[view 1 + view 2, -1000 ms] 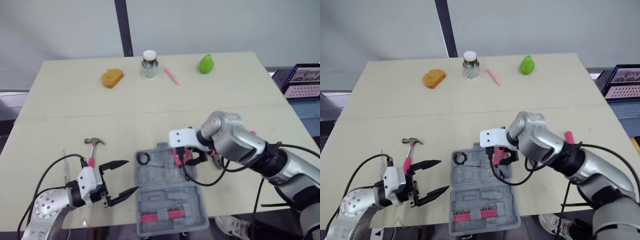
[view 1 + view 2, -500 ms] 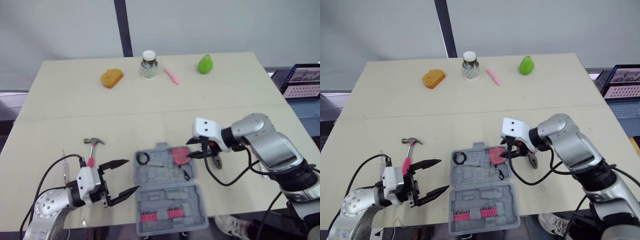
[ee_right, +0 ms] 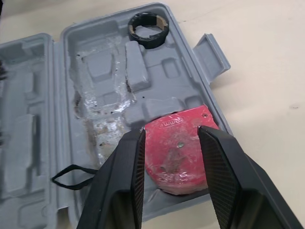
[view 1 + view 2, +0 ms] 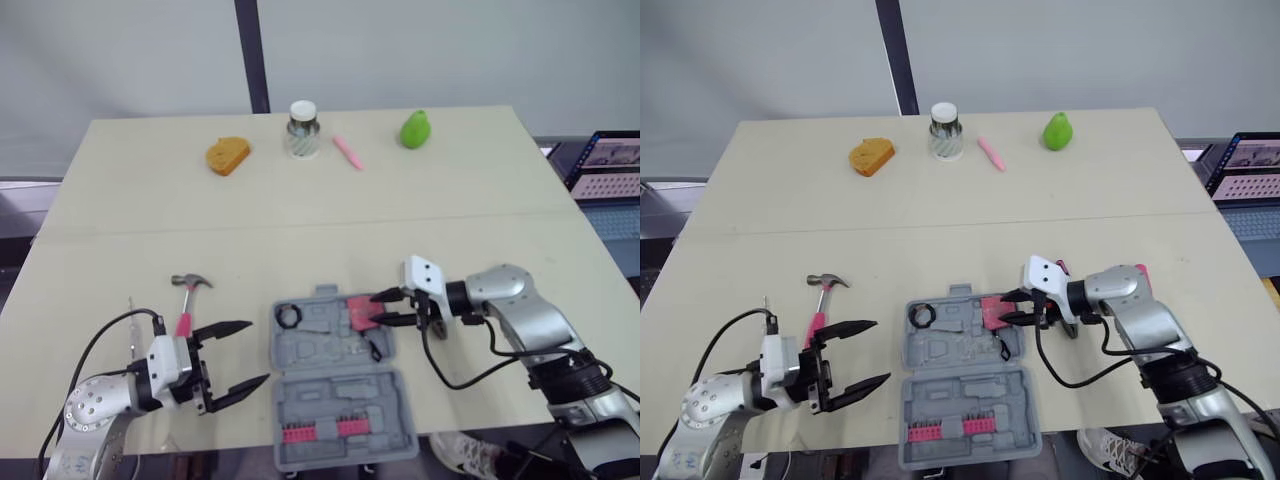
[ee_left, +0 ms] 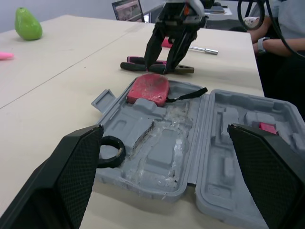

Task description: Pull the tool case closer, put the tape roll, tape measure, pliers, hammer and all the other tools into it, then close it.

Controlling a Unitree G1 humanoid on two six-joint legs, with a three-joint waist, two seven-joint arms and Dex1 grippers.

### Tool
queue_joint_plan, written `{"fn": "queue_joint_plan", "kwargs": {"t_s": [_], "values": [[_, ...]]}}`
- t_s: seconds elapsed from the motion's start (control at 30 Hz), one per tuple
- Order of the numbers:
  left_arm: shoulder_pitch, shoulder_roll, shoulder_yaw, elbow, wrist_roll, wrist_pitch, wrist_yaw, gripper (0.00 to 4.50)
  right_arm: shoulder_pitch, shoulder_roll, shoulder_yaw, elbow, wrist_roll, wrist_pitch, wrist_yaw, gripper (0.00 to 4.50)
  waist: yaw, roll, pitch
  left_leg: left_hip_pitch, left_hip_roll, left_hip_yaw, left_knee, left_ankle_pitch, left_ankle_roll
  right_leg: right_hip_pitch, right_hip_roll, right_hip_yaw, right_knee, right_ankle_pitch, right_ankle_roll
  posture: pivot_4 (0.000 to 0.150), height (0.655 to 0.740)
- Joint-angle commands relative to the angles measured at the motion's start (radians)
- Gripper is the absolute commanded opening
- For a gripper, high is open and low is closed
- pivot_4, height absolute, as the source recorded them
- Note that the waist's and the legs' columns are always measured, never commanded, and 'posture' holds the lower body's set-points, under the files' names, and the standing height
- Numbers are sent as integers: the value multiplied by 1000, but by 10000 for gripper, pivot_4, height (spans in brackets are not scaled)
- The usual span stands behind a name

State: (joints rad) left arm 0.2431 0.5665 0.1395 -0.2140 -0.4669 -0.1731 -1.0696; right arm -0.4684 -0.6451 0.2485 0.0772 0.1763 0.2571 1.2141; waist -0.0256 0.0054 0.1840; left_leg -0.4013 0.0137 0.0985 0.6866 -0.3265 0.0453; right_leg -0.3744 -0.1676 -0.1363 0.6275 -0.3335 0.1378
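Note:
The grey tool case lies open near the table's front edge. A black tape roll sits in its back left corner, and a red tape measure lies in its back right corner. My right gripper reaches in from the right, its fingers partly apart, tips at the tape measure's right edge. The pliers lie on the table just behind that gripper. Left of the case, my left gripper is wide open and holds nothing. A hammer with a pink handle lies behind it.
Along the far edge are a piece of bread, a jar, a pink marker and a green pear. A thin tool lies at the front left. Pink bits sit in the case's near half. A laptop stands right.
The right arm has turned, its fingers narrowing. The tape measure that was under it now lies in the case. The left arm has not moved.

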Motion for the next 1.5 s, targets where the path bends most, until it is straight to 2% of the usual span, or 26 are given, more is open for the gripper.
{"fn": "queue_joint_plan", "kwargs": {"t_s": [0.03,0.47,1.23,1.37,1.5], "values": [[-5,6,14,-3,-19,-6,-8,45000,-11,19,-22,35,0,-64,-11,18568,0,0,0,0,0,0,0,0,0,0,0,0,0,0,0,1500,6950],[-12,23,22,-52,-20,41,11,45000,-24,97,-21,189,-5,-140,-8,18568,0,0,0,0,0,0,1,0,0,0,0,0,1,0,0,1500,6950],[-25,48,23,-85,-19,71,20,45000,32,135,-18,373,-30,-288,-20,18568,1,-6,-4,1,0,-3,3,0,0,2,1,-1,1,0,0,1500,6950],[-36,56,23,-110,-21,100,34,45000,30,138,-16,408,-46,-317,-28,18568,0,-7,-5,4,0,-3,2,0,0,6,1,-1,1,0,0,1500,6950],[-43,59,21,-135,-21,128,48,45000,28,142,-19,424,-47,-337,-33,18568,0,-7,-6,14,1,-4,0,-1,-1,16,1,-1,-1,0,0,1500,6950]]}}
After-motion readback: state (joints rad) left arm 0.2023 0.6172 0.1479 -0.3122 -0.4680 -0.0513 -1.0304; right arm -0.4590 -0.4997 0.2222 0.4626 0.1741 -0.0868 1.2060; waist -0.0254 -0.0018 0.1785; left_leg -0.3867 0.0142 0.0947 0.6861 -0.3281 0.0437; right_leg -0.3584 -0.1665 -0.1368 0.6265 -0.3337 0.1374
